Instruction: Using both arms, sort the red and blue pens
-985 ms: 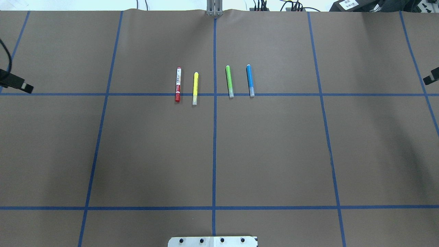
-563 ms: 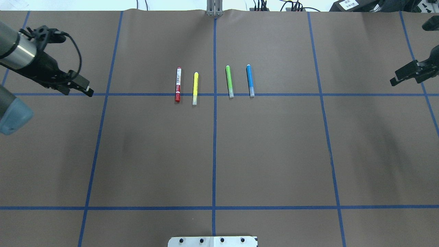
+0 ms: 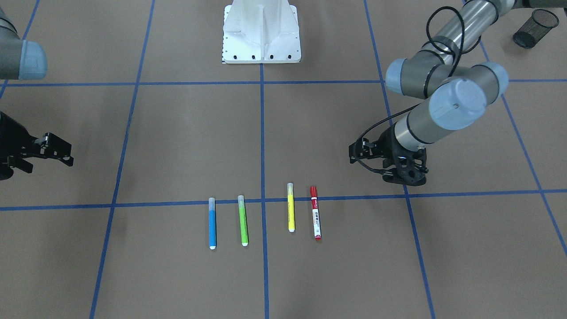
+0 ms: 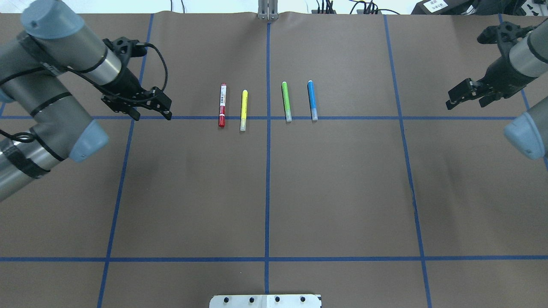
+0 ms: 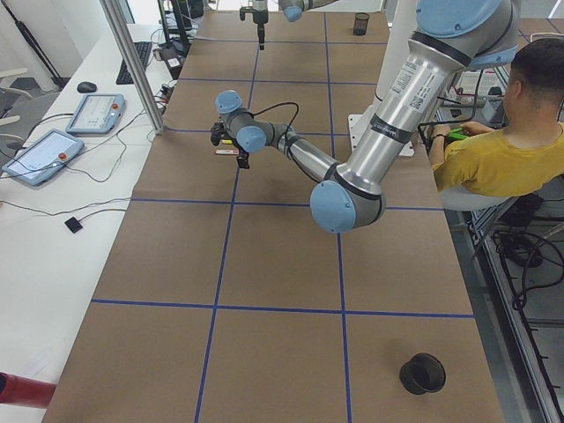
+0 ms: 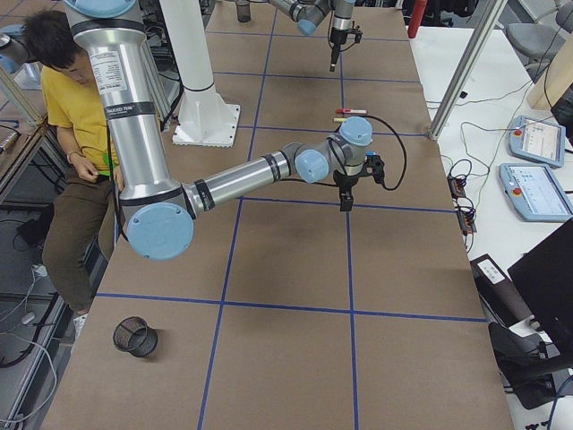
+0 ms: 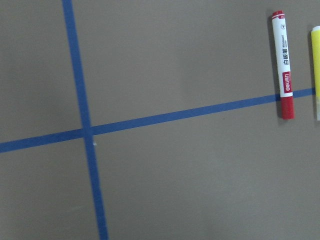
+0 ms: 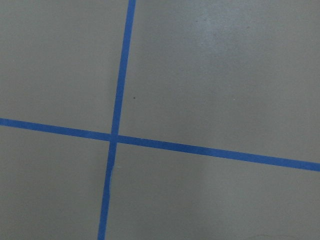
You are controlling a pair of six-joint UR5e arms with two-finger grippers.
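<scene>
Both arms have swung in over the desk [image 4: 342, 192] since the earlier overhead view, the left claw [image 4: 152, 112] much the farther. It hangs near the red marker [image 4: 222, 105], jaws spread and empty. The right claw [image 4: 464, 100], also open and empty, is well apart from the blue highlighter [image 4: 312, 100]. All four pens lie untouched in a row across the tape line, red at the left end and blue at the right. The yellow highlighter [image 4: 243, 110] lies just beside the red marker and the green highlighter [image 4: 286, 101] near the blue one. A jaw coming down on the inner side could likely knock a neighbour, or close on both pens. These round barrels would probably roll if clipped off-centre.
</scene>
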